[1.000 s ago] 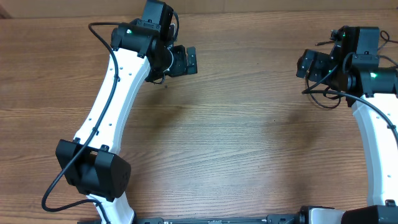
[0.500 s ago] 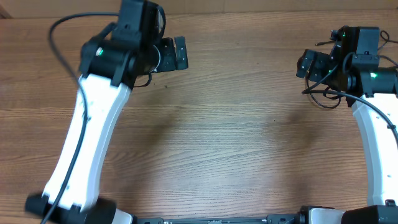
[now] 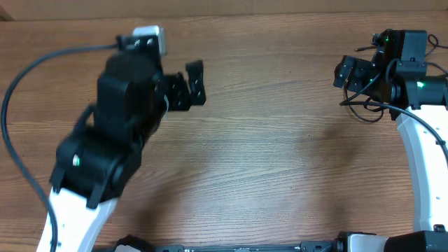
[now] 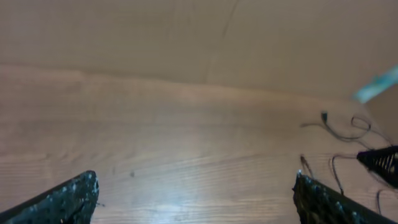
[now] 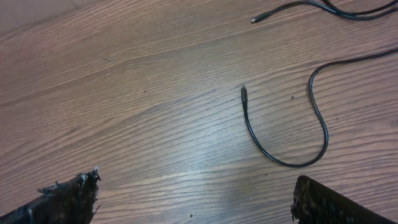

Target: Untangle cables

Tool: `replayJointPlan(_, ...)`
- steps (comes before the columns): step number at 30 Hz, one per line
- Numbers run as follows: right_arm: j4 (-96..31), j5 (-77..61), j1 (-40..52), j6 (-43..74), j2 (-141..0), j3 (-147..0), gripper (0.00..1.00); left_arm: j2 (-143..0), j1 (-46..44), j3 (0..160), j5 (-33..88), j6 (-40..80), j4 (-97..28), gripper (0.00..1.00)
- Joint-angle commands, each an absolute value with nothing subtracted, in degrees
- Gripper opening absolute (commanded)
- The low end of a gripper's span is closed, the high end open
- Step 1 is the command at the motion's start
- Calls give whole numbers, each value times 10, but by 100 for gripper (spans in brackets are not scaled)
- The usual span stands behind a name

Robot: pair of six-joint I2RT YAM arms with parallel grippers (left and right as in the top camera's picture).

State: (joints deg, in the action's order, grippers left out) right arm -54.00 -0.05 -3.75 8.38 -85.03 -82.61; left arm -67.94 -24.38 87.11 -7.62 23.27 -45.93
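Overhead, the left arm (image 3: 105, 150) fills the left half of the frame, blurred, and its left gripper (image 3: 197, 84) sits upper left of centre, pointing right over the bare wooden table (image 3: 266, 161). Its jaws stand open with nothing between them. The left wrist view agrees: the two fingers (image 4: 71, 199) sit in the lower corners, far apart, with only wood grain between them. At that view's right edge lie the thin black cables (image 4: 348, 132), small and soft in focus, well apart from the fingers. Farther right in the overhead view, the right gripper (image 3: 340, 73) sits in the upper right, pointing left, also open and holding nothing. The cables (image 3: 364, 117) show as thin loops on the table just below and behind it, partly hidden by the right arm (image 3: 420, 150). In the right wrist view, one of the cables (image 5: 292, 165) curls in a hook right of centre, its plug end (image 5: 244, 93) pointing to the top of the frame. A second crosses the upper right corner. Both lie clear of the gripper's widely spread fingers (image 5: 71, 196).
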Motion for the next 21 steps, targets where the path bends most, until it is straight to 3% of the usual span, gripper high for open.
replayJointPlan(1,-537,-1,-37,88,-850,-840,100,-612,-243,761,-98,207,-385,100)
replayJointPlan(13,-537,-1,-37,88,-851,-840,100,-394,-227,375,-64,197,6,100)
replayJointPlan(21,-537,-1,-37,88,-851,-840,100,-268,-147,204,0,212,108,100)
